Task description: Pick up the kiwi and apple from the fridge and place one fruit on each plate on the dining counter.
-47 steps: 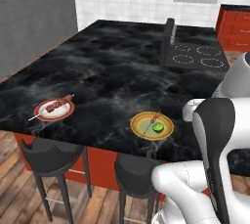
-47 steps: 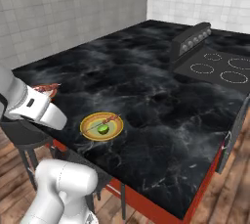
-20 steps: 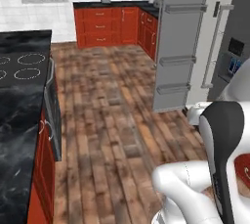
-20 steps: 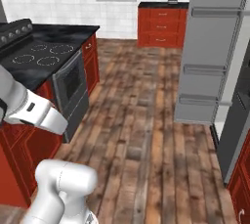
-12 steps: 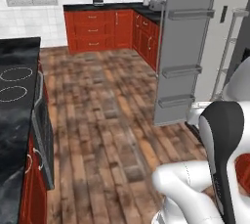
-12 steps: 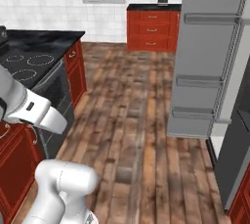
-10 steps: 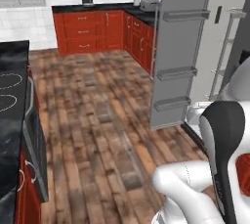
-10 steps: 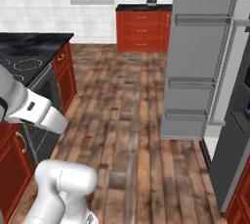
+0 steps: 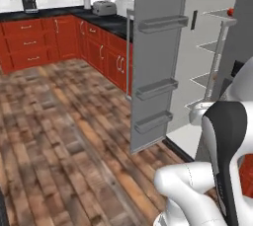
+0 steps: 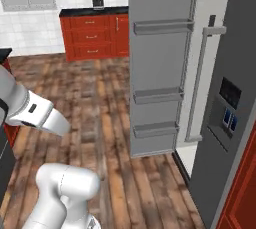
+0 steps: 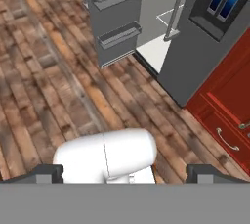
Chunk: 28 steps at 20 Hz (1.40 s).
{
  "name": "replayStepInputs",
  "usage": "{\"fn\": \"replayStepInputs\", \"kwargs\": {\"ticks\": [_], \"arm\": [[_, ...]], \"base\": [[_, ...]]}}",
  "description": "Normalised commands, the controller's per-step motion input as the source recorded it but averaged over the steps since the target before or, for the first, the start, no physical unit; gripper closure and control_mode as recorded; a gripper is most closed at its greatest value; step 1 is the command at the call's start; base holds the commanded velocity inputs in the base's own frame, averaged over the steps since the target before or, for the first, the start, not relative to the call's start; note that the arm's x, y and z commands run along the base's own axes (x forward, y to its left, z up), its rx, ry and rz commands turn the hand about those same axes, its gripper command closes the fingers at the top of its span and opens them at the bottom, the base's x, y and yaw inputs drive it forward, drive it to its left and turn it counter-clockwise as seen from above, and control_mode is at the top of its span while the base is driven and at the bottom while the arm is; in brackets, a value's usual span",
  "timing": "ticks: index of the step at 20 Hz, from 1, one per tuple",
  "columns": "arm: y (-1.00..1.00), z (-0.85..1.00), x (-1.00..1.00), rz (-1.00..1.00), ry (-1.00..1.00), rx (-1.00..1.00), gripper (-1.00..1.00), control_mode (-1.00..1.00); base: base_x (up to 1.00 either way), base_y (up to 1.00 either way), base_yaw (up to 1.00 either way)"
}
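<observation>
The gripper (image 11: 124, 171) pointed down at a wooden plank floor (image 11: 44, 86), its two dark fingertips (image 11: 46, 171) set wide apart at the bottom corners of the hand view, jaws fully spread and holding nothing.

Beyond the fingertips in that view stood the fridge (image 11: 205, 27), a tall grey cabinet with one door swung open. The open door (image 11: 110, 27) showed its inner face, with grey door bins stacked one above another. Between the door and the closed dark-grey door with its blue dispenser panel (image 11: 220, 2), pale shelves and a white fridge floor were visible. A red cabinet (image 11: 227, 105) stood just beside the fridge.

In the left base view, the open door (image 9: 158, 57) stood in the middle of the frame with three bins on it. Past it, pale shelves (image 9: 212, 47) rose inside the fridge, and a small red round fruit, the apple (image 9: 230, 11), sat on the top shelf near the right edge. The kiwi could not be made out.

In the right base view, the open door (image 10: 157, 63) faced the camera, with a long grey bar handle (image 10: 200, 78) beside it.

Farther back, red cabinets (image 9: 54, 37) with a black worktop lined a white tiled wall.
</observation>
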Motion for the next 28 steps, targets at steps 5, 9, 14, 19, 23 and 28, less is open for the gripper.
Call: {"fn": "replayStepInputs", "kwargs": {"ticks": [5, 9, 14, 19, 23, 28], "arm": [[0.00, 0.00, 0.00, 0.00, 0.00, 0.00, -1.00, 1.00], [0.00, 0.00, 0.00, 0.00, 0.00, 0.00, -1.00, 1.00], [0.00, 0.00, 0.00, 0.00, 0.00, 0.00, -1.00, 1.00], [0.00, 0.00, 0.00, 0.00, 0.00, 0.00, -1.00, 1.00], [0.00, 0.00, 0.00, 0.00, 0.00, 0.00, -1.00, 1.00], [0.00, 0.00, 0.00, 0.00, 0.00, 0.00, -1.00, 1.00]], "base": [[1.00, -0.02, -0.48], [0.92, 0.00, -0.57], [0.86, 0.00, -0.57], [0.91, 0.10, -0.52], [0.60, 0.51, -0.34], [0.43, 0.48, -0.24]]}}
